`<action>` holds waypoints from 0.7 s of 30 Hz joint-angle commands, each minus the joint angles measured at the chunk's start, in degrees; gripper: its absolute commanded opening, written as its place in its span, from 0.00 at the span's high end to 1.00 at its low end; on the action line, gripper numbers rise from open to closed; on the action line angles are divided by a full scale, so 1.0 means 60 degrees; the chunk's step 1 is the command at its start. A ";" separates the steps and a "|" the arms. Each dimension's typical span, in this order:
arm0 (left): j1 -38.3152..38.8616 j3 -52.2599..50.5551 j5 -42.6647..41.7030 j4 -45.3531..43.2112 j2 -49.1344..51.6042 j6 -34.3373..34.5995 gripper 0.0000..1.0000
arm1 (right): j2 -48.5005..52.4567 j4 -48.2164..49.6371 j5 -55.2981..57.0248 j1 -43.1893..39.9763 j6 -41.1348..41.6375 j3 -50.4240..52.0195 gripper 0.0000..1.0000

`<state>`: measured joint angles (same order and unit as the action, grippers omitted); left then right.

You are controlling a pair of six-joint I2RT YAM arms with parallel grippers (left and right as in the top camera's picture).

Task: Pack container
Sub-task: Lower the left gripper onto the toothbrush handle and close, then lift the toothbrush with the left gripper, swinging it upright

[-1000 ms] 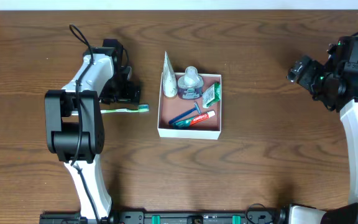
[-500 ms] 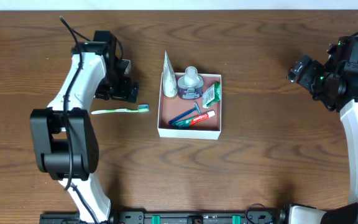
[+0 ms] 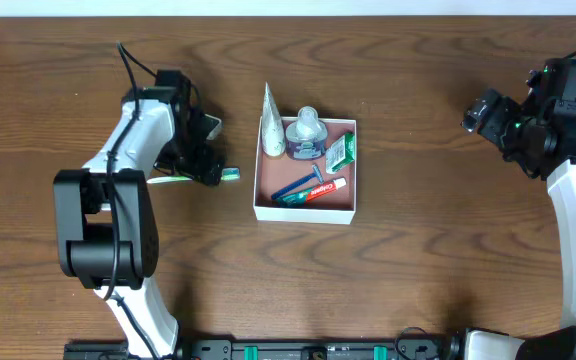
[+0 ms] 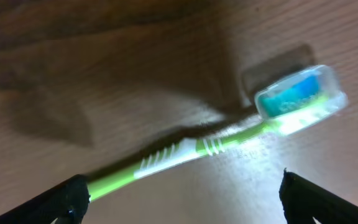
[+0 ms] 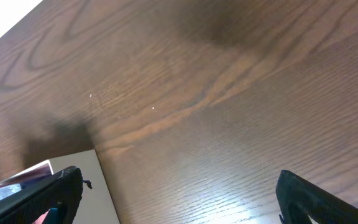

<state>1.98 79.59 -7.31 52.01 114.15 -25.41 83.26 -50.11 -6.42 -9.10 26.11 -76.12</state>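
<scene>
Toothbrush (image 3: 230,174) of green plastic with a blue head lies under the left gripper (image 3: 206,165), apparently lined up for pickup. The shallow white-walled, pink-floored container (image 3: 303,214) sits just beyond. Left wrist view: wide jaws straddle the handle, untouched. Right wrist view: the right gripper (image 5: 179,193) hangs wide and empty, with a corner of the container beside one fingertip.

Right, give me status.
Left gripper open, poised over green plastic toothbrush on wooden table. Right gripper open, empty. Shallow white-walled square box partly packed. Nothing in the way.

The counter (image 3: 418,250) is a dark brown wood-grain surface filling nearly the whole overhead view. A white strip (image 3: 288,7) borders its far edge. Lighting even.
</scene>
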 commanded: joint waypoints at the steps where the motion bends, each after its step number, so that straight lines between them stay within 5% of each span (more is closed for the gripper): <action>1: -0.0047 -0.0375 -0.0029 -0.0339 0.0160 -0.0375 0.02 | 0.0000 -0.0015 0.0033 -0.0044 -0.0076 -0.0080 0.01; 8: -0.0047 -0.0550 -0.0033 -0.0769 0.0160 -0.0368 0.01 | 0.0000 -0.0015 0.0033 -0.0044 -0.0076 -0.0080 0.01; 12: -0.0047 -0.0554 -0.0033 -0.0761 0.0160 -0.0280 0.21 | 0.0000 -0.0015 0.0033 -0.0044 -0.0076 -0.0080 0.01; 21: -0.0047 -0.0561 -0.0040 -0.0874 0.0160 0.0066 0.21 | 0.0000 -0.0015 0.0033 -0.0044 -0.0076 -0.0080 0.01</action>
<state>1.98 76.51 -7.31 47.09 114.24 -25.56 83.26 -50.13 -6.42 -9.10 26.11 -76.12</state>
